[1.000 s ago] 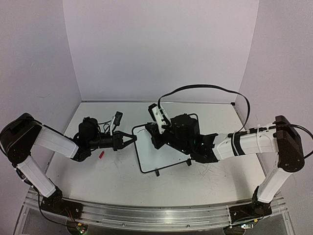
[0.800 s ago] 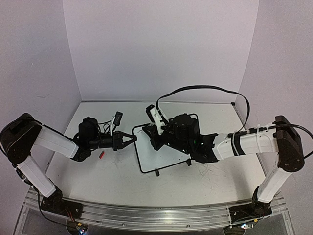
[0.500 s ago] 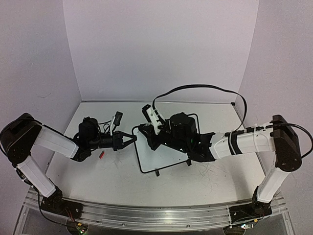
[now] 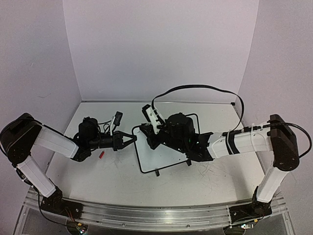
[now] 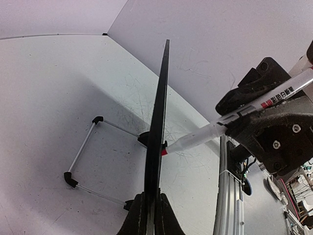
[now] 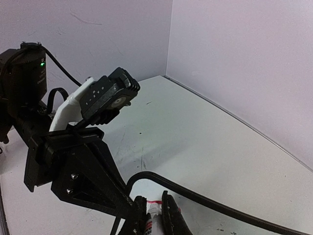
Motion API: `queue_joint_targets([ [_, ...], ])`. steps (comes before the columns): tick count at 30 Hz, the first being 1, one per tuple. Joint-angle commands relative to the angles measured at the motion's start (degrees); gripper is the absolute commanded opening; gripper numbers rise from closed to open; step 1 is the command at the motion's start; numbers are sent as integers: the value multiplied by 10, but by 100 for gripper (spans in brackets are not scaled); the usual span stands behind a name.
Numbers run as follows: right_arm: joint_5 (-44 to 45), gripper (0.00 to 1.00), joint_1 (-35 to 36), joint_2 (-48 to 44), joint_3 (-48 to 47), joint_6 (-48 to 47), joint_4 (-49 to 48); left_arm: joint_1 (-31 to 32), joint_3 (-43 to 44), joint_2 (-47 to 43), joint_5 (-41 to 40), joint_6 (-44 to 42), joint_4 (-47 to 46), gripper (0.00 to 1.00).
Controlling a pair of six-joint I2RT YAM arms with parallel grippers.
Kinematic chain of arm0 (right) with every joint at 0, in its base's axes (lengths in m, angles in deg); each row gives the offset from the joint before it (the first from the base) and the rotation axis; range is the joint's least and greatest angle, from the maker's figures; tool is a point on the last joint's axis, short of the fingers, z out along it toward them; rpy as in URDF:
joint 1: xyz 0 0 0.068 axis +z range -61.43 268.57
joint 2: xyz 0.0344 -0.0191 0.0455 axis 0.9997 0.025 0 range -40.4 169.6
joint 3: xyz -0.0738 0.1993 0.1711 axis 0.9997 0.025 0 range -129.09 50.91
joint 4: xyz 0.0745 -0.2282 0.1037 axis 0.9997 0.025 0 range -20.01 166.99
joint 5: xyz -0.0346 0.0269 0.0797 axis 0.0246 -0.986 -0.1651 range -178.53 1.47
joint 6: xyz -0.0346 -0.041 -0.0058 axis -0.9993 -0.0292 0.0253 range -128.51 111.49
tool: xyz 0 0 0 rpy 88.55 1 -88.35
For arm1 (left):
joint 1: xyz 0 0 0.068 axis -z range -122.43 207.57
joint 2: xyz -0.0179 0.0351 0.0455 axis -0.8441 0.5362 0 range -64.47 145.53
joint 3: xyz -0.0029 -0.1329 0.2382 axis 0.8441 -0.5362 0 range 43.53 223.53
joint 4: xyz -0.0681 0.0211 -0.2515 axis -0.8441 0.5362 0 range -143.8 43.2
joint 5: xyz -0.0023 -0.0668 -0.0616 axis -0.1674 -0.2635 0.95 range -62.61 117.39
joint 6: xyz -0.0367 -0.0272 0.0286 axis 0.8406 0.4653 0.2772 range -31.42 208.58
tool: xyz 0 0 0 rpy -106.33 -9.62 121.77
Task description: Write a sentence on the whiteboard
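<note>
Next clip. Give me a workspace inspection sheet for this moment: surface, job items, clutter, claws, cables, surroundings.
Surface: tabletop, pale and scratched.
Job's things: whiteboard, black frame, no writing visible from above; marker, white body, red tip at the board's face.
Clutter: small red item lying on the tabletop near the left arm.
Grippers: left claw clamped on the whiteboard's edge; right claw shut on the marker.
Cables: black cable arching above the right arm.
Surroundings: plain walls on three sides; metal rail along the front edge, equipment and wires beyond it.
</note>
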Motion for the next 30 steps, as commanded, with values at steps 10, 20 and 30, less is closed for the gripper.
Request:
queue_joint_targets([
  [10, 31, 0, 2, 9, -20, 4, -1, 2, 11, -11, 9, -12, -12, 0],
  [20, 35, 0, 2, 5, -15, 10, 5, 2, 13, -12, 9, -13, -9, 0],
  [30, 26, 0, 2, -5, 12, 28, 5, 2, 17, -10, 11, -14, -6, 0],
])
